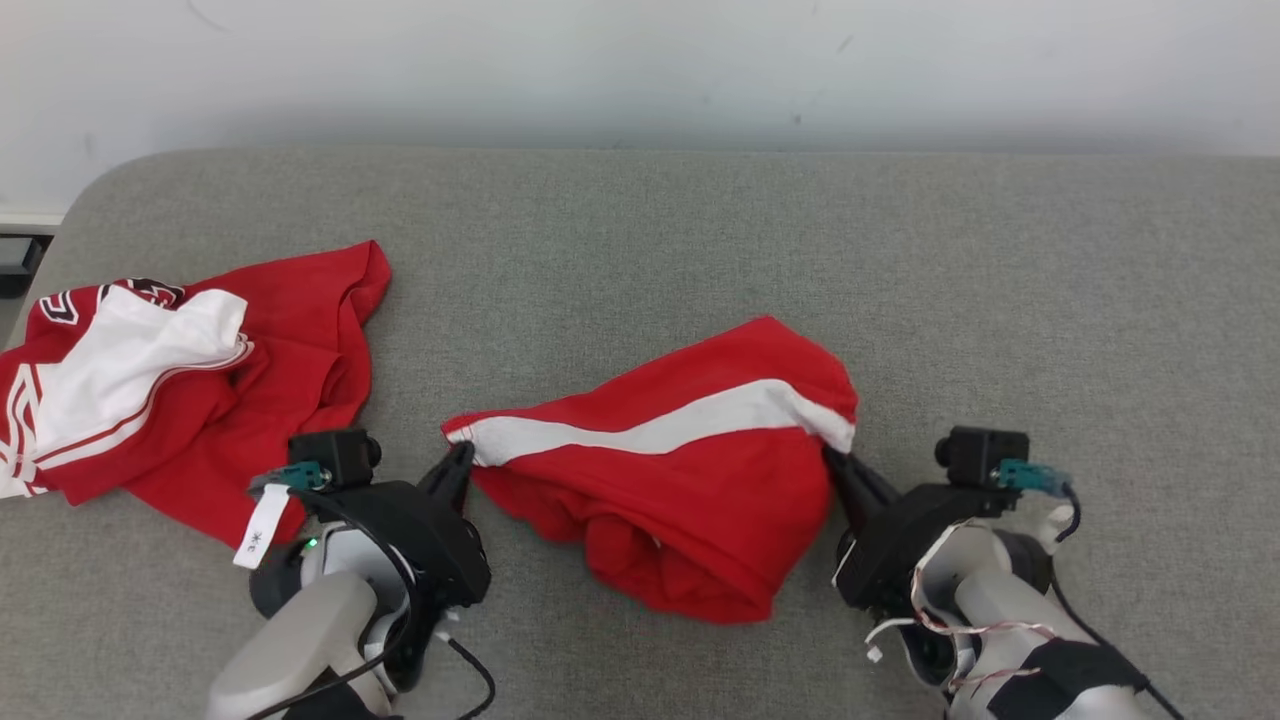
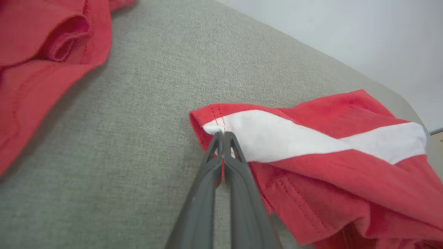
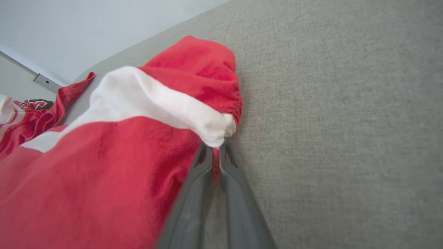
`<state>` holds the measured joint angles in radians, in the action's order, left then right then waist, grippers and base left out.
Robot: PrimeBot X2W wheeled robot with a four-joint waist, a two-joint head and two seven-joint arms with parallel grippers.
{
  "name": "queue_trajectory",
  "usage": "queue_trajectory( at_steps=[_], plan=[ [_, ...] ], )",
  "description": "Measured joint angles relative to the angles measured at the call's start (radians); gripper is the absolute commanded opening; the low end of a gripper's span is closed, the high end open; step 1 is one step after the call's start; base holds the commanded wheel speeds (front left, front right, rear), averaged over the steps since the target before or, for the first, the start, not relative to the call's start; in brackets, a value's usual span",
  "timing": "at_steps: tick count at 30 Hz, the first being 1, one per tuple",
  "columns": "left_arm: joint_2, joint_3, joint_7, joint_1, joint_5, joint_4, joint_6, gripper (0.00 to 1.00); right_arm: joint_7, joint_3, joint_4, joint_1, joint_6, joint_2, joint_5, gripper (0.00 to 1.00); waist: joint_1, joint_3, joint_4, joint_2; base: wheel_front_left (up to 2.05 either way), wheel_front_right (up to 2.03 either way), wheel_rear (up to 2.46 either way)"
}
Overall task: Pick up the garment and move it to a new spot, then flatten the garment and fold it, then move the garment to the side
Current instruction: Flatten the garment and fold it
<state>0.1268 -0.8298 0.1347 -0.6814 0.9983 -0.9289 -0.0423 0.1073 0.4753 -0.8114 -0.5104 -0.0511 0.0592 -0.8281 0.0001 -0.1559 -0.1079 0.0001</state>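
Both arms are on it now! The red garment (image 1: 690, 470) lies mid-desk (image 1: 900, 260), bunched, its white stripe (image 1: 680, 425) running side to side between the two tools. The left tool (image 1: 462, 452) is pinched tight on the stripe's left corner, cloth showing between the closed fingers (image 2: 230, 162). The right tool (image 1: 832, 458) is nipped onto the stripe's right end, red fabric caught in its narrow gap. So the long axis spans tool to tool, with the loose bulk sagging toward the robot. A lift looks next, and both arms likely need to rise together. The jersey (image 1: 200, 380) sits well apart on the left.
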Motion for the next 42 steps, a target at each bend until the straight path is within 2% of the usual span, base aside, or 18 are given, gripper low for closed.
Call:
queue_trajectory(
  at_steps=[4, 10, 14, 17, 20, 23, 24, 28, 30, 31, 32, 35, 36, 37, 39, 42],
  plan=[
    [0.022, 0.006, 0.062, -0.010, -0.034, 0.017, 0.012, 0.00, 0.040, -0.046, -0.009, -0.032, -0.015, 0.007, -0.001, 0.00, 0.0000, 0.009, 0.003, 0.0000, 0.00, 0.00, 0.00],
    [0.040, 0.016, 0.095, -0.045, -0.056, 0.093, 0.014, 0.00, 0.067, -0.064, 0.015, -0.074, -0.040, 0.063, -0.010, 0.00, -0.0001, 0.030, 0.011, -0.0001, 0.00, 0.00, 0.00],
    [0.039, 0.019, 0.076, -0.047, -0.034, 0.142, -0.041, 0.00, -0.066, 0.021, 0.014, -0.128, -0.065, 0.109, 0.016, 0.00, 0.0000, 0.034, 0.028, 0.0000, 0.00, 0.00, 0.00],
    [0.046, 0.003, -0.003, -0.058, -0.015, 0.147, -0.066, 0.00, -0.211, 0.079, 0.006, -0.180, -0.072, 0.136, 0.020, 0.00, -0.0001, 0.028, 0.042, 0.0000, 0.00, 0.00, 0.00],
    [0.073, -0.060, -0.125, -0.089, -0.005, 0.158, -0.081, 0.00, -0.360, 0.115, 0.000, -0.241, -0.072, 0.150, 0.008, 0.00, 0.0000, 0.009, 0.054, 0.0000, 0.00, 0.00, 0.00],
    [0.088, -0.092, -0.267, -0.161, 0.004, 0.168, -0.082, 0.00, -0.513, 0.142, -0.030, -0.336, -0.072, 0.160, 0.007, 0.00, 0.0000, -0.019, 0.065, 0.0000, 0.00, 0.00, 0.00],
    [0.095, -0.102, -0.374, -0.243, 0.020, 0.164, -0.082, 0.00, -0.616, 0.155, -0.063, -0.421, -0.072, 0.162, 0.012, 0.00, 0.0000, -0.041, 0.072, 0.0000, 0.00, 0.00, 0.00],
    [0.077, -0.079, -0.567, -0.420, 0.079, 0.113, -0.082, 0.00, -0.740, 0.148, -0.104, -0.624, -0.002, 0.167, 0.036, 0.00, 0.0001, -0.092, 0.084, 0.0001, 0.00, 0.00, 0.00],
    [0.076, -0.058, -0.549, -0.563, 0.034, 0.099, -0.075, 0.00, -0.711, 0.132, -0.085, -0.755, -0.002, 0.180, 0.063, 0.00, 0.0003, -0.120, 0.087, 0.0002, 0.00, 0.00, 0.00],
    [0.078, -0.038, -0.519, -0.646, 0.000, 0.102, -0.058, 0.00, -0.669, 0.116, -0.063, -0.823, -0.003, 0.183, 0.077, 0.00, 0.0004, -0.134, 0.088, 0.0002, 0.00, 0.00, 0.00],
    [0.080, -0.002, -0.483, -0.723, -0.006, 0.115, -0.058, 0.00, -0.610, 0.097, -0.032, -0.888, -0.012, 0.184, 0.088, 0.00, 0.0003, -0.148, 0.089, 0.0001, 0.00, 0.00, 0.00],
    [0.083, 0.092, -0.283, -0.856, -0.056, 0.181, 0.002, 0.00, -0.358, 0.038, 0.090, -1.017, -0.020, 0.187, 0.136, 0.00, -0.0001, -0.190, 0.088, -0.0002, 0.00, 0.00, 0.00],
    [0.085, 0.121, -0.197, -0.862, -0.076, 0.204, 0.034, 0.00, -0.303, 0.022, 0.105, -1.028, -0.018, 0.187, 0.147, 0.00, -0.0002, -0.204, 0.088, -0.0003, 0.00, 0.00, 0.00],
    [0.093, 0.141, -0.125, -0.850, -0.089, 0.228, 0.033, 0.00, -0.244, 0.016, 0.123, -1.019, -0.021, 0.189, 0.151, 0.00, -0.0002, -0.219, 0.087, -0.0002, 0.00, 0.00, 0.00],
    [0.089, 0.176, -0.021, -0.777, -0.094, 0.260, 0.070, 0.00, -0.146, 0.018, 0.137, -0.942, -0.031, 0.197, 0.181, 0.00, -0.0001, -0.243, 0.084, -0.0002, 0.00, 0.00, 0.00],
    [0.065, 0.129, 0.061, -0.545, -0.093, 0.261, 0.072, 0.00, -0.027, 0.044, 0.111, -0.725, -0.040, 0.224, 0.196, 0.00, 0.0007, -0.265, 0.071, 0.0004, 0.00, 0.00, 0.00]
  ],
)
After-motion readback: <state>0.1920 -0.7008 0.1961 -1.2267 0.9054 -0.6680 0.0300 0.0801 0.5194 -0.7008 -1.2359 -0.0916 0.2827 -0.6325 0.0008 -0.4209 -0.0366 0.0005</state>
